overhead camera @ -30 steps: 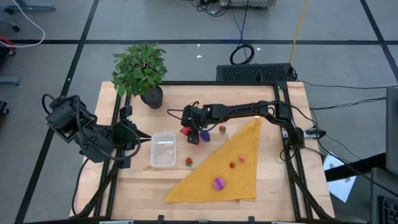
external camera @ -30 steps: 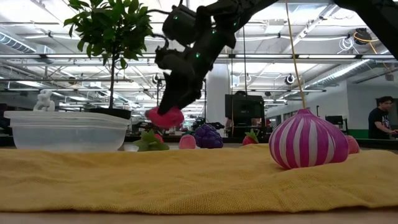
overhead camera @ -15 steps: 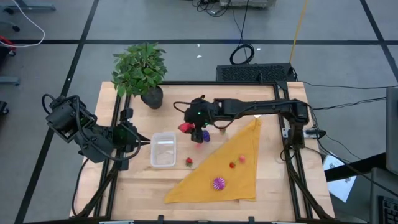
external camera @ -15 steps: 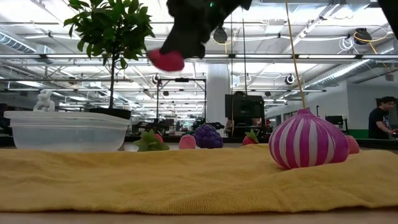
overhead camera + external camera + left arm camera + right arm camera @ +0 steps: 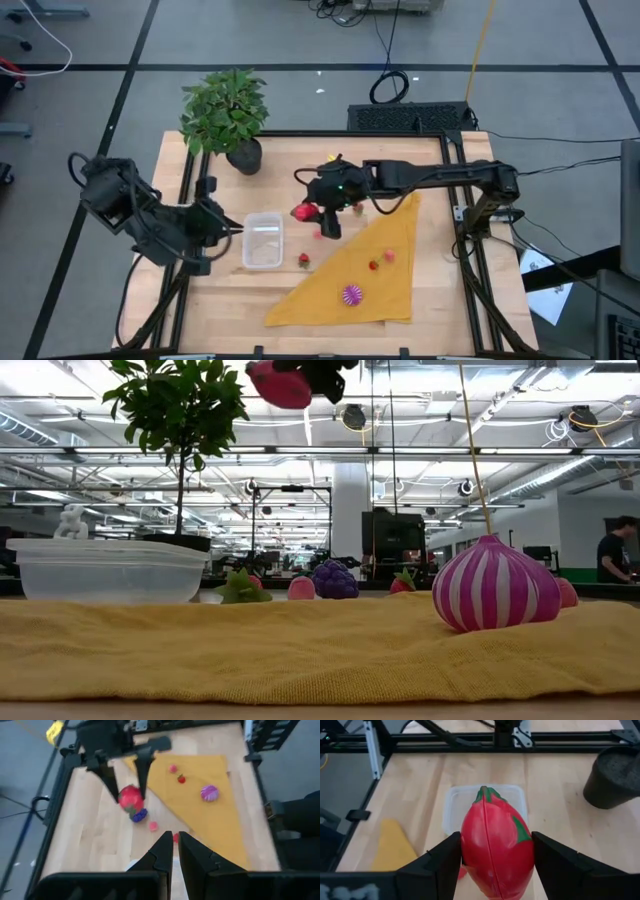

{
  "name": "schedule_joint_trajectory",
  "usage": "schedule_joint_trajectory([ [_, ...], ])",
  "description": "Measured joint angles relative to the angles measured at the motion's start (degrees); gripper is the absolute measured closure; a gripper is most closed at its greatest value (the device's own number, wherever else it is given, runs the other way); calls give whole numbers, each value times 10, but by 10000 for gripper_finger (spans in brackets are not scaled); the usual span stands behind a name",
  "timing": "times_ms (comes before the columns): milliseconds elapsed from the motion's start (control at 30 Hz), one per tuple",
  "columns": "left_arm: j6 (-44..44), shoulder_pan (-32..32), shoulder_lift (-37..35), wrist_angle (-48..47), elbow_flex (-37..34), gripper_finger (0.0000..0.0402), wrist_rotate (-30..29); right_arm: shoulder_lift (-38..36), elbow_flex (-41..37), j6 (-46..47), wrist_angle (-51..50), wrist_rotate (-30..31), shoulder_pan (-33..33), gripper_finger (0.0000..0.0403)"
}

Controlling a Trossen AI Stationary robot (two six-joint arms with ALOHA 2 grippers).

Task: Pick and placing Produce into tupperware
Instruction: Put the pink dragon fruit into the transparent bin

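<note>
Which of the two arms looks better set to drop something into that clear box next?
The right. Its gripper already holds a red fruit lifted just beside the tupperware; the left gripper waits with nothing in it.

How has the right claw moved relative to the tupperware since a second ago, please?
Yes: the right claw, holding the red produce, has risen well above the tupperware, which stands where it was.

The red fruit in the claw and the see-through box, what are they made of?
The red fruit looks like smooth, slightly shiny plastic or rubber, with a moulded seam down its middle. The box seems to be thin clear plastic; the wood shows through it.
</note>
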Motion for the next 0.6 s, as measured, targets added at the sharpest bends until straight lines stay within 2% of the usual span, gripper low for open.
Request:
schedule_joint_trajectory([
  [367,3,3,1,89,-191,366,-19,-4,0,-8,-31,1,4,190],
  [600,-34,3,1,101,-242,366,-27,-4,0,-16,-26,1,4,190],
])
